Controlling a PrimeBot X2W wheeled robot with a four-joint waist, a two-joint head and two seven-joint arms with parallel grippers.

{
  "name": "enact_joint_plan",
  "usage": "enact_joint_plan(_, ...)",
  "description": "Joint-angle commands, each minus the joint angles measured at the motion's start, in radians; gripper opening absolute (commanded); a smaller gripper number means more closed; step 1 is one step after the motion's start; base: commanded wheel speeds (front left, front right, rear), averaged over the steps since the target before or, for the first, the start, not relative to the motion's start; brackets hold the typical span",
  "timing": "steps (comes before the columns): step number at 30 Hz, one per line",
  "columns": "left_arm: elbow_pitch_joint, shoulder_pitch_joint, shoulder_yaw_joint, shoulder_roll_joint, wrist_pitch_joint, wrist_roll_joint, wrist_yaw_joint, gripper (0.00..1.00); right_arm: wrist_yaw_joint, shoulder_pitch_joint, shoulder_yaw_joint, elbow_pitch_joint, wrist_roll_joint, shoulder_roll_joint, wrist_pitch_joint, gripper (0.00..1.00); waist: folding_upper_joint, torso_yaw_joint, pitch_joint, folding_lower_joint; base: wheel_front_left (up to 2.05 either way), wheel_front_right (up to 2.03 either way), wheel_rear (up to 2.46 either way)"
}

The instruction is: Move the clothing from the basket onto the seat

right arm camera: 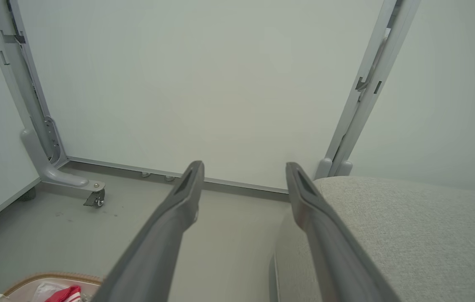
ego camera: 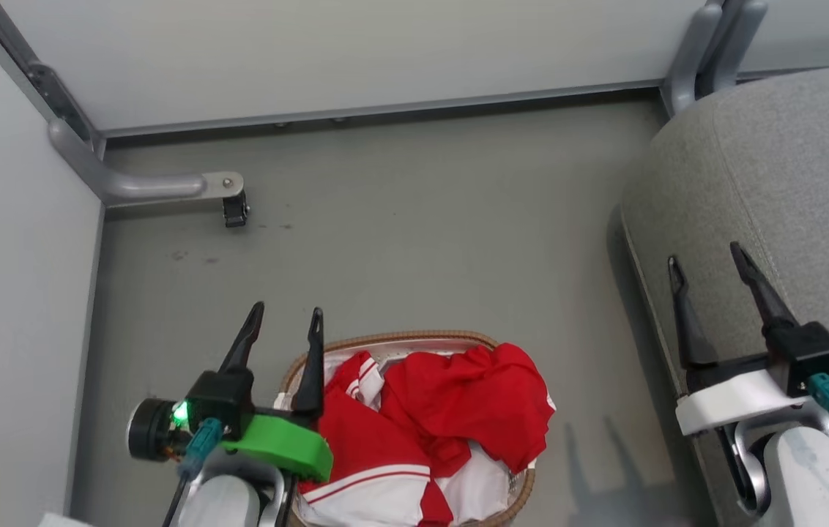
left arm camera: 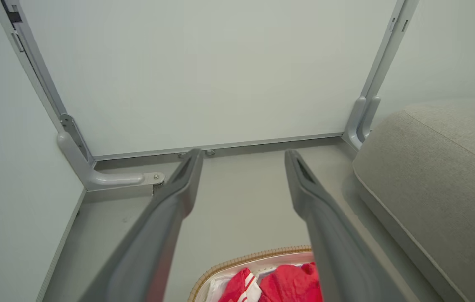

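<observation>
Gaping empty, left claw (ego camera: 288,309) and right claw (ego camera: 704,255) flank crumpled red clothing (ego camera: 458,395) in woven-rimmed basket (ego camera: 400,337)

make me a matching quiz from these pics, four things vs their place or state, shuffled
1 clothing
2 basket
3 seat
4 right gripper

a grey upholstery, at the robot's right
b red and white, heaped together
c jaws open, holding nothing
d brown woven rim, on the floor

Pairs: 1-b, 2-d, 3-a, 4-c
</observation>
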Motion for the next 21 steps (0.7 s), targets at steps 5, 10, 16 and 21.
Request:
enact_joint_plan(5, 0.074, -0.167, -0.076, 0.006, -0.001, 0.024, -0.024, 1.0, -0.001, -0.087, -0.049, -0.027, 0.004, -0.004, -0.004, 1.0, 0.0, -0.037, 0.209, -0.0001, 0.0, 0.0, 0.0)
enact_joint_plan(10, 0.189, -0.303, -0.169, 0.006, -0.001, 0.048, -0.042, 1.0, -0.001, -0.164, -0.073, -0.045, 0.013, -0.004, -0.004, 1.0, 0.0, -0.072, 0.328, -0.0001, 0.0, 0.0, 0.0)
enact_joint_plan(16, 0.362, -0.425, -0.268, 0.006, -0.001, 0.066, -0.063, 1.0, -0.001, -0.225, -0.062, -0.071, 0.034, -0.004, -0.004, 1.0, 0.0, -0.121, 0.446, -0.0001, 0.0, 0.0, 0.0)
enact_joint_plan(21, 0.508, -0.519, -0.357, 0.006, -0.001, 0.11, -0.079, 1.0, -0.001, -0.259, -0.065, -0.081, 0.062, -0.003, -0.004, 1.0, 0.0, -0.16, 0.539, -0.0001, 0.0, 0.0, 0.0)
